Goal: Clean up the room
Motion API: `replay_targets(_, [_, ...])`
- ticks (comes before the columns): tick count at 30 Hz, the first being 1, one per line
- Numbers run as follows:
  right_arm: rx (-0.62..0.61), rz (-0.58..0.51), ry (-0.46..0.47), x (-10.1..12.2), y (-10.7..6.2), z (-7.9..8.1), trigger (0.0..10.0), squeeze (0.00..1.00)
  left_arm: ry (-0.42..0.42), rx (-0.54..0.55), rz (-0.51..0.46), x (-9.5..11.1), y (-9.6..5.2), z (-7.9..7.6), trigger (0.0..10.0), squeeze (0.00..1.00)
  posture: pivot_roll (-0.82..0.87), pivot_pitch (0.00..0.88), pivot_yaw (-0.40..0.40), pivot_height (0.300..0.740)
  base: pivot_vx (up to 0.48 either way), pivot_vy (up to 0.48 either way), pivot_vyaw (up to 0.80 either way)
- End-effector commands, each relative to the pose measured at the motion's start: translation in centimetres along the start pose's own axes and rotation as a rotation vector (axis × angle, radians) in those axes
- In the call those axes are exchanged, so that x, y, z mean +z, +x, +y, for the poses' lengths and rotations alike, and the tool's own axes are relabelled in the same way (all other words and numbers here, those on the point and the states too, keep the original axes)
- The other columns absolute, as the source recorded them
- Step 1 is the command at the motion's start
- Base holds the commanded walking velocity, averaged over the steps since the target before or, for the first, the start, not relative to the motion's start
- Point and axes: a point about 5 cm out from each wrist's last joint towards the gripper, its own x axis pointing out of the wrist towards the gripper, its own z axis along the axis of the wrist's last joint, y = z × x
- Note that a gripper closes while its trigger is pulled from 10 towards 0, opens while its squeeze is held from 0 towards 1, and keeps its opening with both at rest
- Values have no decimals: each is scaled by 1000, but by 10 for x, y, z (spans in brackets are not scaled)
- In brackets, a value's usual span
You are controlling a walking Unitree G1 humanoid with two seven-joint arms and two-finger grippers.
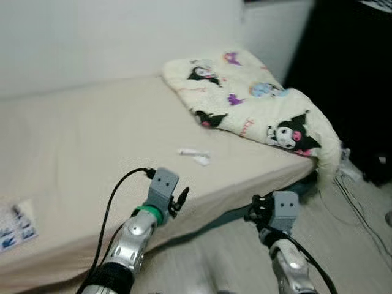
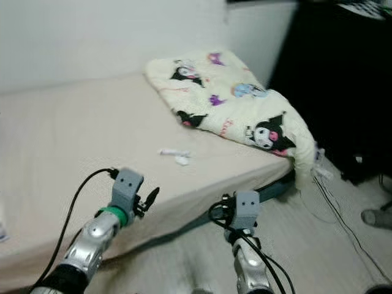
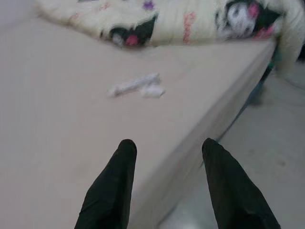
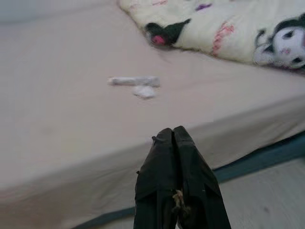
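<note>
Small white scraps of paper [image 1: 195, 155] lie on the beige bed [image 1: 79, 147], near its front edge; the same scraps [image 3: 137, 86] [image 4: 135, 84] show in both wrist views. My left gripper [image 3: 167, 148] is open and hovers over the bed's front edge, short of the scraps. My right gripper [image 4: 172, 134] is shut with nothing in it, held low in front of the bed's side. A cream blanket with cartoon prints [image 1: 251, 98] lies folded at the bed's far right corner.
A white wall [image 1: 92, 37] runs behind the bed. A dark piece of furniture [image 1: 349, 73] stands at the right, with cables [image 1: 361, 208] on the pale floor beside it. Printed paper [image 1: 15, 225] lies on the bed's near left edge.
</note>
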Motion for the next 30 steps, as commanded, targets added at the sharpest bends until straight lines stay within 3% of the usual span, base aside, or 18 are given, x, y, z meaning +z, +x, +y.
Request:
replay_targets(1, [-8, 23, 13, -4, -2, -1, 10000, 0, -12, -4, 11, -4, -2, -3, 10000, 0, -53, 50, 53, 740, 0, 0, 0])
replay_targets(5, [-9, 21, 26, -4, -2, -1, 10000, 0, -11, -5, 0, -3, -2, -3, 10000, 0, -54, 50, 54, 740, 85, 0, 0])
replay_targets(30, [-3, 24, 22, -4, -1, 0, 10000, 0, 1, -4, -5, -1, 0, -1, 10000, 0, -53, 45, 56, 740, 472, 0, 0])
